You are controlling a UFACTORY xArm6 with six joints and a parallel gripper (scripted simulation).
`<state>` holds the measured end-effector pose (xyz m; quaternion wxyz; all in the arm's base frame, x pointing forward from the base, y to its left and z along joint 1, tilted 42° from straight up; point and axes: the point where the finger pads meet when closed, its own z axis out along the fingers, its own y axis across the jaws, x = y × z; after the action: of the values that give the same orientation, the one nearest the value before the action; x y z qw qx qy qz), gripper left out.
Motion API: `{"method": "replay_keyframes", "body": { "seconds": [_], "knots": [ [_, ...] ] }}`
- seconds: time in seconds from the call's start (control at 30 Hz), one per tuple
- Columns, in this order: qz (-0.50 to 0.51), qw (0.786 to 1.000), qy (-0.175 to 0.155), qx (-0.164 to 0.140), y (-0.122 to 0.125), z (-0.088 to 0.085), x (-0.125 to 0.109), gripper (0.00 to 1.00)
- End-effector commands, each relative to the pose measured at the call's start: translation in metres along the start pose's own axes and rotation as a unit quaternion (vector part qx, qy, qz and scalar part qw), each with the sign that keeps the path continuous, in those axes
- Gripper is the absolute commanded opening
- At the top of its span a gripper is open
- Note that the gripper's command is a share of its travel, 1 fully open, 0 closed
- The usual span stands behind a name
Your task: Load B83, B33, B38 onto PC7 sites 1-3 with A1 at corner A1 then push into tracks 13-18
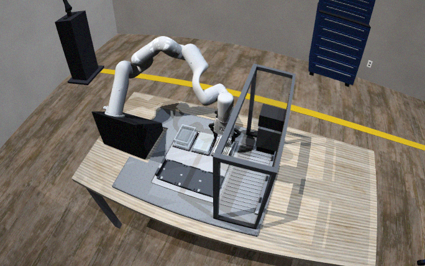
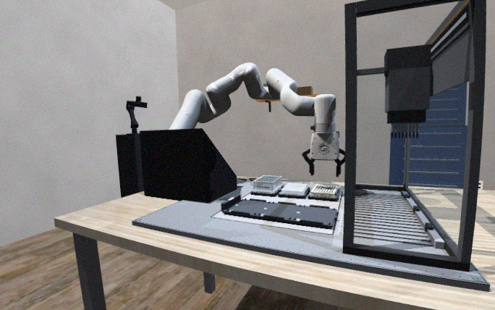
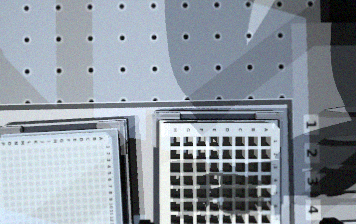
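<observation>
My gripper (image 2: 323,168) is open and empty. It hangs well above the 96-well plate B38 (image 2: 323,190), the nest farthest from the arm's base. In the wrist view B38 (image 3: 220,170) shows dark square wells at lower right, and the fine-welled 384-well plate B33 (image 3: 60,175) sits to its left; my fingers are out of that view. The tall deep-well block B83 (image 2: 267,183) stands in the nearest nest. The dark carrier PC7 (image 2: 281,213) lies on the apron in front of the nests with its sites bare. It also shows in the top view (image 1: 187,177).
The instrument's grey frame (image 1: 250,144) stands close to the right of my gripper, with the loading rails (image 2: 386,215) inside and a black pipetting head (image 2: 407,84) above. Track numbers 1 to 4 (image 3: 311,165) run beside B38. The arm's black base box (image 1: 128,133) is left.
</observation>
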<state>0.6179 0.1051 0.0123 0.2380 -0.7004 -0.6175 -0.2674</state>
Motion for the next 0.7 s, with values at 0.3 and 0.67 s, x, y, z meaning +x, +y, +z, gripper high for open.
{"method": "replay_keyframes", "body": {
  "seconds": [0.3, 0.67],
  "knots": [
    [-0.001, 1.0, 0.0, -0.002, 0.002, 0.017, 0.0, 1.0],
    [-0.001, 1.0, 0.0, -0.002, 0.002, 0.033, 0.0, 1.0]
  ]
}}
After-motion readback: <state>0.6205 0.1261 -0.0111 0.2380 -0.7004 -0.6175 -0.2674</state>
